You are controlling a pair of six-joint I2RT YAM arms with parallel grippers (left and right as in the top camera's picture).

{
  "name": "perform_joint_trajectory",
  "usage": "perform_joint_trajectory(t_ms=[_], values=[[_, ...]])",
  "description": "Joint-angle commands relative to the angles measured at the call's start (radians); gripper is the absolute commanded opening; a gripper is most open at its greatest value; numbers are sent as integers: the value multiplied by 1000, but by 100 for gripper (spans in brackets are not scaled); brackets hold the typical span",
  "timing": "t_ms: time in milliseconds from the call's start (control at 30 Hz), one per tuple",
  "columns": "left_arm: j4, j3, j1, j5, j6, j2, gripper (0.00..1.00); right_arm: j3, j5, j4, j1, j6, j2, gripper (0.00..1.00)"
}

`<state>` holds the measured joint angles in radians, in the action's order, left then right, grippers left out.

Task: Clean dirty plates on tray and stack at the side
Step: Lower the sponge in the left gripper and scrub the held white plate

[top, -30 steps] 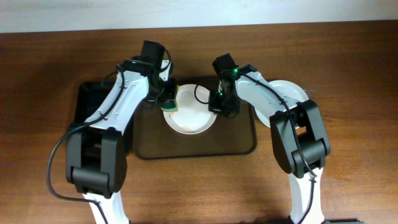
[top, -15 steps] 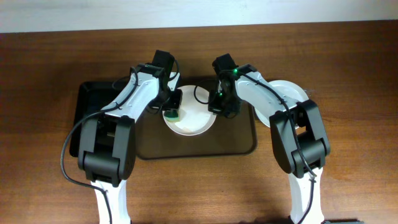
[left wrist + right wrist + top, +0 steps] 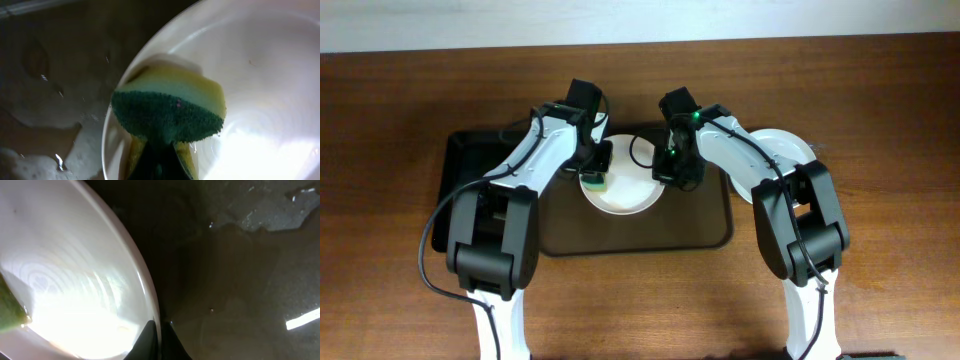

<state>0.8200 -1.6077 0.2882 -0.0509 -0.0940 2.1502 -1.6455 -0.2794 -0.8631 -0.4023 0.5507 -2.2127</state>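
A white plate (image 3: 625,190) lies on the brown tray (image 3: 700,232). My left gripper (image 3: 594,176) is shut on a yellow and green sponge (image 3: 170,107) that presses on the plate's left inner rim (image 3: 260,75). My right gripper (image 3: 668,172) is shut on the plate's right rim (image 3: 145,285), its fingers (image 3: 159,335) pinching the edge. A second white plate (image 3: 790,150) lies on the table to the right of the tray, partly under my right arm. No pale blue-green plate is in view.
A black tray (image 3: 460,185) sits left of the brown tray, partly under my left arm. The brown tray's floor is wet, with foam patches (image 3: 55,120) beside the plate and water sheen (image 3: 280,210) on its right.
My left gripper with the sponge moved down onto the plate's left rim. My right gripper stayed on the plate's right rim.
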Motion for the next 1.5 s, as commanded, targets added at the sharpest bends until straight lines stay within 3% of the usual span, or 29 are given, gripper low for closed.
perform_joint_trajectory(t_ms=[0, 100, 300, 367, 533, 633, 833, 967, 1100, 1167, 1467], values=[[-30, 8, -2, 79, -18, 32, 1, 16, 29, -6, -4, 4, -35, 4], [34, 8, 3, -82, 8, 32, 1, 18, 29, -3, -4, 4, -35, 4], [132, -22, 2, -500, 204, 32, 1, 18, 28, 0, -4, 4, -35, 4], [106, -28, -1, -463, 190, 32, 1, 18, 28, 0, -4, 4, -35, 4], [-33, -28, -4, -145, -3, 32, 1, 19, 28, -3, -4, 4, -35, 4], [-116, -28, -3, -46, -84, 32, 1, 19, 29, -3, -4, 4, -35, 4], [36, -72, -3, 122, -305, 32, 1, 19, 29, -2, -4, 4, -35, 4], [257, -196, -2, 119, -312, 32, 1, 19, 29, 0, -4, 4, -35, 4], [402, -246, -2, -24, -193, 32, 1, 19, 28, 0, -4, 4, -35, 4], [398, -239, -2, -88, -162, 39, 1, 19, 28, -1, -4, 4, -35, 4], [257, -238, 0, -84, -113, 140, 1, 19, 29, -7, -4, 0, -35, 4]])
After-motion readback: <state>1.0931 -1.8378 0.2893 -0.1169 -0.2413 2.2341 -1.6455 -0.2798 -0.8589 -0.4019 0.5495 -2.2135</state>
